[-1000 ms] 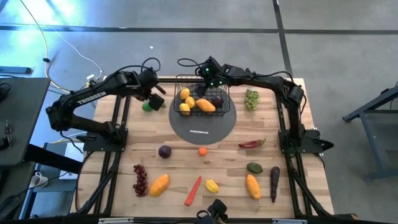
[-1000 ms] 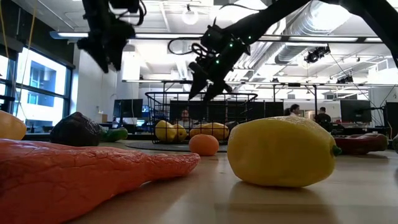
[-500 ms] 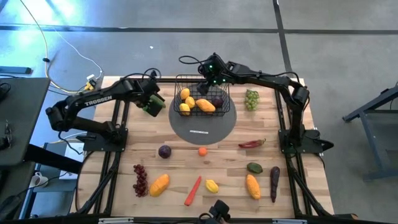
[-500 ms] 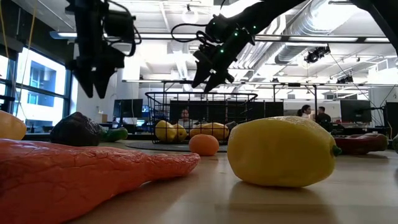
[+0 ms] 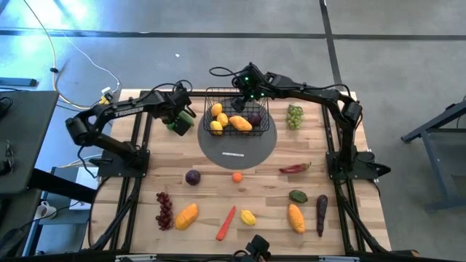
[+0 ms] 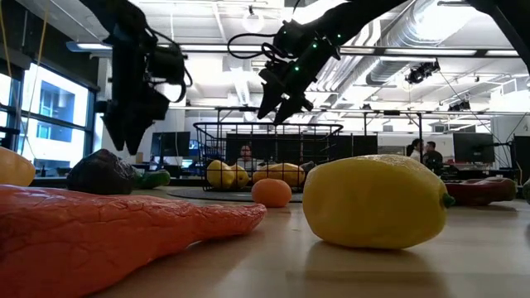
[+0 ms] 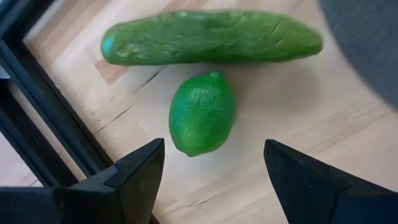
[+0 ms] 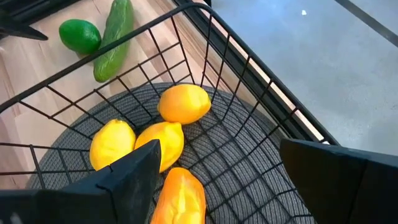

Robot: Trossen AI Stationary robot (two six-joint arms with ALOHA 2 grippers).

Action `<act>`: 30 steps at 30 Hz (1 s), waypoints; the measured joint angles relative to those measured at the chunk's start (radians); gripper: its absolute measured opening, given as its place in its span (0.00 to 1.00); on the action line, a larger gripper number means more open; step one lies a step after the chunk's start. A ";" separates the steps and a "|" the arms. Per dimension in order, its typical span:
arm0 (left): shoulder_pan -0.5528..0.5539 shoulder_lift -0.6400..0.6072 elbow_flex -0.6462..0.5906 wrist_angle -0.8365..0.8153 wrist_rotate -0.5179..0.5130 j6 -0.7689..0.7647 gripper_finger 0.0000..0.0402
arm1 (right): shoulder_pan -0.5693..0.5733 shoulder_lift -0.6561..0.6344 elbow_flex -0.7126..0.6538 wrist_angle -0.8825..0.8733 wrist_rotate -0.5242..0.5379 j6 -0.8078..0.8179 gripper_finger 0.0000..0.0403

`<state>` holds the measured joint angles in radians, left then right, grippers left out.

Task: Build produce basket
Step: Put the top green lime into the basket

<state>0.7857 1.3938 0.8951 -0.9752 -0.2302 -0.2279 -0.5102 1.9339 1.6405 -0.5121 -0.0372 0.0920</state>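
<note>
The black wire basket (image 5: 237,116) stands on the grey round mat (image 5: 240,149) at the table's far middle. It holds two lemons (image 8: 112,144), a rounder yellow-orange fruit (image 8: 183,102) and a mango (image 8: 180,196). My right gripper (image 8: 214,180) hangs open above the basket's far side (image 5: 250,96). My left gripper (image 7: 214,180) is open and points steeply down just above a green lime (image 7: 202,112), which lies on the wood beside a cucumber (image 7: 211,37), left of the mat. Its fingers are still a little way above the lime, not touching it.
Loose produce covers the near half: plum (image 5: 192,177), small orange (image 5: 237,176), chili (image 5: 295,168), red grapes (image 5: 165,209), two mangoes (image 5: 187,215), carrot (image 5: 226,223), lemon (image 5: 248,217), eggplant (image 5: 321,215). Green grapes (image 5: 294,115) lie right of the basket.
My left gripper has come down toward the lime and cucumber and tipped to point more steeply down, staying open. My right gripper rose a little above the basket at first, then kept still.
</note>
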 joint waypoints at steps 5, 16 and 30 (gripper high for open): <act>0.012 0.068 0.000 0.003 0.000 0.058 0.66 | 0.000 0.000 0.000 -0.007 0.000 0.004 0.77; 0.014 0.177 0.000 0.054 -0.025 0.083 0.66 | 0.000 0.000 0.000 -0.007 0.000 0.004 0.77; 0.018 0.277 0.000 0.057 -0.071 0.130 0.62 | 0.000 0.000 0.000 -0.007 0.000 0.013 0.77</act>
<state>0.8036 1.6712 0.8951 -0.9182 -0.3017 -0.0976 -0.5102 1.9339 1.6409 -0.5190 -0.0372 0.1054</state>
